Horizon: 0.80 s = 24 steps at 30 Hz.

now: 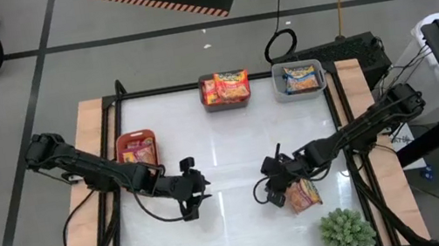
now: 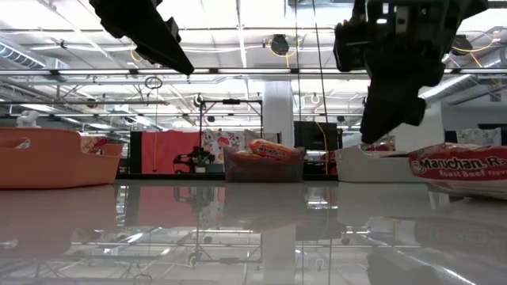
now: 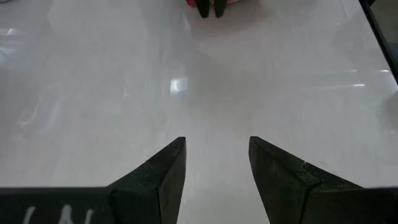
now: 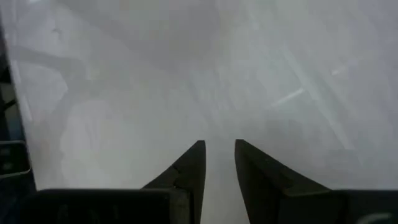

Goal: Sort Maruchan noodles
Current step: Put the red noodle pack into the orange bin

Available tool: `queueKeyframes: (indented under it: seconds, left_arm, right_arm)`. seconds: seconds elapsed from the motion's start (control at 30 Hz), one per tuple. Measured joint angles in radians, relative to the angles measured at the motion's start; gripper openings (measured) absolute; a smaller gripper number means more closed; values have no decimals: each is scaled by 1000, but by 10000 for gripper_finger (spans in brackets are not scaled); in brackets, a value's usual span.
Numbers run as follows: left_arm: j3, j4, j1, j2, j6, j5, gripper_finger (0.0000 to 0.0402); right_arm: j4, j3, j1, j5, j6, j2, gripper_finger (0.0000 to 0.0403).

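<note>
One Maruchan noodle packet (image 1: 304,193), orange-yellow with a reddish trim, lies flat on the white table near its right near part; the low view shows it at the right (image 2: 463,170). More packets sit in the three bins at the table's left and far sides. My right gripper (image 1: 269,187) hovers just left of the loose packet. Its fingers (image 4: 219,146) stand a narrow gap apart over bare table with nothing between them. My left gripper (image 1: 200,192) hangs over the table's middle, open (image 3: 217,146) above bare table.
An orange-red bin (image 1: 136,147) stands at the left, a dark grey bin (image 1: 225,89) at far centre, and a grey bin (image 1: 298,79) to its right, each holding packets. A green plant (image 1: 347,233) stands at the near right corner. A black frame (image 1: 335,96) rims the table.
</note>
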Motion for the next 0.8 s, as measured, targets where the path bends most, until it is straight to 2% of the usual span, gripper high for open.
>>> queueKeyframes:
  seconds: [0.13, 0.3, 0.47, 0.63, 0.8]
  left_arm:
    - [0, 2, 0, 0, 4, 0, 182]
    - [0, 2, 0, 0, 16, 0, 182]
    - [0, 1, 0, 0, 16, 0, 182]
    - [0, 1, 0, 0, 15, 0, 182]
    - [0, 1, 0, 0, 15, 0, 182]
  right_arm:
    - [-28, 7, 0, 9, -4, -1, 82]
    - [-190, 10, 0, 37, 71, -3, 85]
    - [-266, 10, -3, 110, 107, -3, 108]
    - [-275, 10, -9, 101, 109, -3, 140]
    - [-278, 5, 3, 27, 152, -3, 150]
